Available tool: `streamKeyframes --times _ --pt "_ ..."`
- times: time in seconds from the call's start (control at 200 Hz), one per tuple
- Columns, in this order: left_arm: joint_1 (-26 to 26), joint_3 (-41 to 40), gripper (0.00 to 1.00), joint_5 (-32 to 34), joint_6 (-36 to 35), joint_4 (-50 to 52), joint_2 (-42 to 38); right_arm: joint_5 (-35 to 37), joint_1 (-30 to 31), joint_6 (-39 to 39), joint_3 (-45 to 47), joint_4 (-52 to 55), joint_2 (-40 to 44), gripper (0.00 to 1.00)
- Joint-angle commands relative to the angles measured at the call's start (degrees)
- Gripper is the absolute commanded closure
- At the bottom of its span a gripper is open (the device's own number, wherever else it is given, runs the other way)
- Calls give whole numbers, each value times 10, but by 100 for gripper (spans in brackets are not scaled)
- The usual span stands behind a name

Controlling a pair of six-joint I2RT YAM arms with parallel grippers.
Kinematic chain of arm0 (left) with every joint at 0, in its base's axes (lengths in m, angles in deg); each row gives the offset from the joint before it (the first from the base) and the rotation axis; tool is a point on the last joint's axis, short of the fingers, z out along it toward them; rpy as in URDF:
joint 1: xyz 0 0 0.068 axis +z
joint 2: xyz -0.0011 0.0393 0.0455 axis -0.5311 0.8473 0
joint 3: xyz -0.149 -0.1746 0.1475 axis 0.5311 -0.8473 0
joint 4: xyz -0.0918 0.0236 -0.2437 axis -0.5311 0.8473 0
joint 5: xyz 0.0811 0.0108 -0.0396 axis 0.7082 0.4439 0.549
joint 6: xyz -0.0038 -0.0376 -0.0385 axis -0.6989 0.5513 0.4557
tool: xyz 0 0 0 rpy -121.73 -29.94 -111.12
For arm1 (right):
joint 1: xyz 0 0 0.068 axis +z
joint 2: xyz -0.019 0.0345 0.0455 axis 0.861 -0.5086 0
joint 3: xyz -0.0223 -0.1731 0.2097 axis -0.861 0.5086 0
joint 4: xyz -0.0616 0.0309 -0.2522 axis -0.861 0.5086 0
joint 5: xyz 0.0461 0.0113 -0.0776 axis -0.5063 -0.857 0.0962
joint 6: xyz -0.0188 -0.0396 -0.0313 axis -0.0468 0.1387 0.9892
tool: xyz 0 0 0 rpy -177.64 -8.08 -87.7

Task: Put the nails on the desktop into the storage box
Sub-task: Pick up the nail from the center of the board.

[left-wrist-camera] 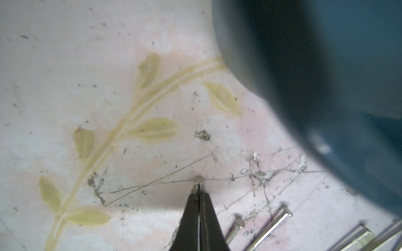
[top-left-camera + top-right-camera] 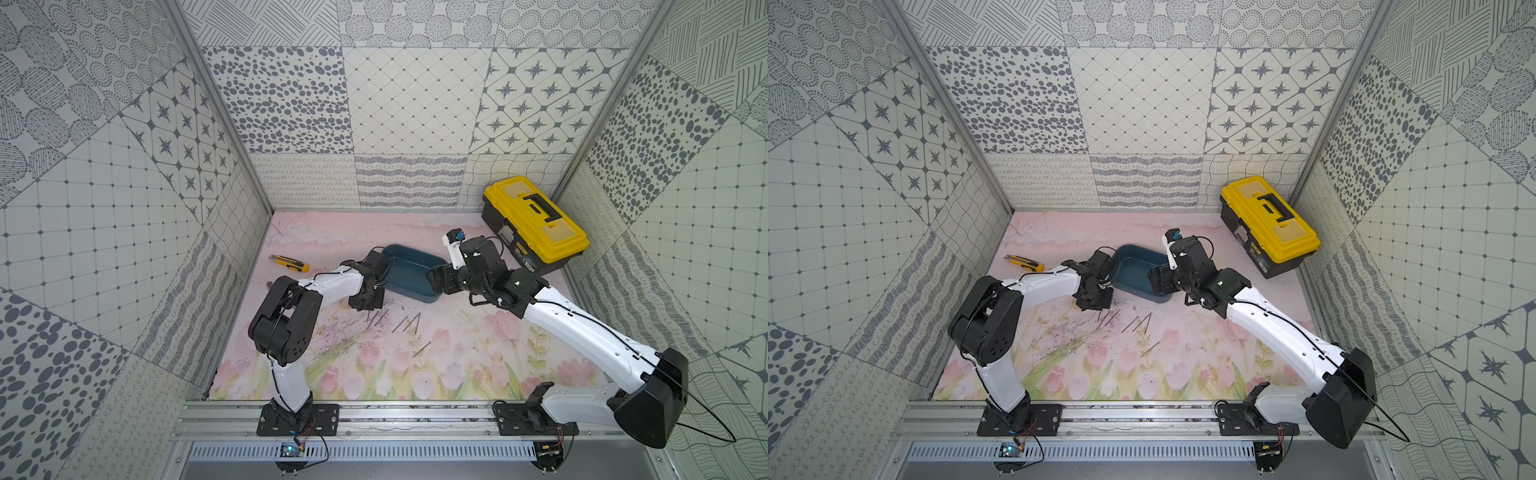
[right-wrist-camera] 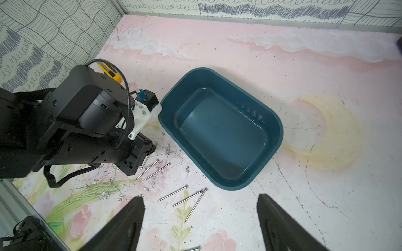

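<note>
I see my left gripper low over the desk, just by the near left corner of the box, and its jaws are pressed tight on a nail whose round head pokes out past the tips. My right gripper hangs by the right end of the box with its jaws spread wide. The other nails lie loose on the desk on the near side of the box, and the box sits in the middle of the desk.

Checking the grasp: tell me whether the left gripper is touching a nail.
Touching. The left wrist view shows the left gripper shut on a nail, its head poking past the tips.
</note>
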Motion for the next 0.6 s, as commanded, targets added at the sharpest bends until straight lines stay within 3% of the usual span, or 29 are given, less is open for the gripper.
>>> streamKeyframes --times 0.0,0.595 --pt "-2 -17 100 -17 -5 29 14 9 3 8 6 -18 13 13" --pt "-2 -7 100 2 -24 57 -34 14 3 11 10 -18 14 13"
